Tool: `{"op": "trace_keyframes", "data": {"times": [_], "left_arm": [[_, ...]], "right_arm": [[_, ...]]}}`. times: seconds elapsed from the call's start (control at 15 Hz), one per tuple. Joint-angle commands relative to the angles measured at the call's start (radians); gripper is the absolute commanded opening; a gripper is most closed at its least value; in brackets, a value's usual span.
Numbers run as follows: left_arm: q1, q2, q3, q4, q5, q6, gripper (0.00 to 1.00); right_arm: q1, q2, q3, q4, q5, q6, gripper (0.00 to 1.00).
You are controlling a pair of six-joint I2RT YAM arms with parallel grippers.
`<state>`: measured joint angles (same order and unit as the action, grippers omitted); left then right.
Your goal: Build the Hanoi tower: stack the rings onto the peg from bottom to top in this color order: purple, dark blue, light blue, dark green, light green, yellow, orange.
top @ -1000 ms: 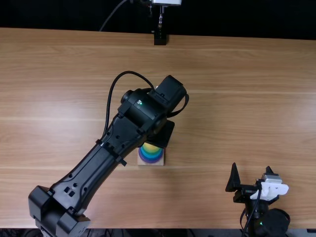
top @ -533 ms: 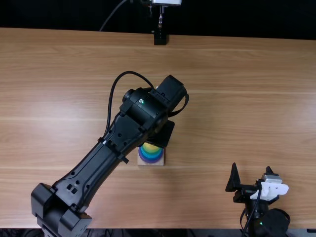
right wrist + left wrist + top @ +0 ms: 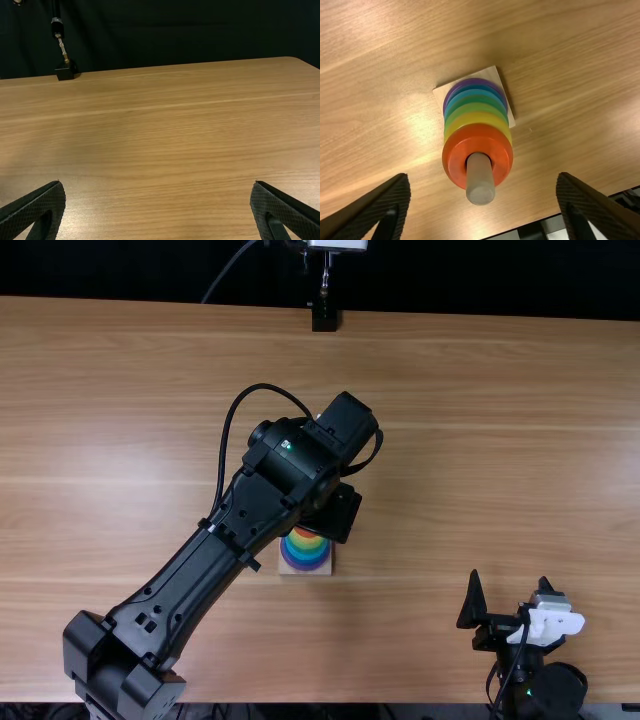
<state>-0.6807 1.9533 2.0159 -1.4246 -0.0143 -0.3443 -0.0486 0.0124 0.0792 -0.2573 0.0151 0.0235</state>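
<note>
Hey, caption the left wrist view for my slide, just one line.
Rings stacked on the peg, orange ring uppermost, left end effector open.

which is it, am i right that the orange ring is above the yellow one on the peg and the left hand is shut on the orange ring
The left hand isn't shut on the orange ring: it is open, as the left wrist view shows. Orange is indeed above the yellow ring on the peg.
</note>
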Motion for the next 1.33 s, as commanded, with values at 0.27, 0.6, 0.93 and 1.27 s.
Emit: {"op": "trace_keyframes", "data": {"times": [0.27,0.6,0.93,1.27], "left_arm": [[0.216,-0.223,-0.069,0.103,0.000,-0.002,1.00],[0.417,-0.628,-0.643,0.648,0.005,0.002,1.00],[0.583,-1.162,-1.270,1.132,0.005,0.007,1.00],[0.613,-1.512,-1.642,1.264,0.007,0.096,1.00]], "right_arm": [[-0.011,-0.012,-0.064,-0.071,0.001,-0.003,1.00],[-0.013,-0.012,-0.064,-0.071,0.001,-0.003,1.00],[-0.011,-0.012,-0.064,-0.071,0.001,-0.003,1.00],[-0.013,-0.012,-0.064,-0.071,0.001,-0.003,1.00]]}}
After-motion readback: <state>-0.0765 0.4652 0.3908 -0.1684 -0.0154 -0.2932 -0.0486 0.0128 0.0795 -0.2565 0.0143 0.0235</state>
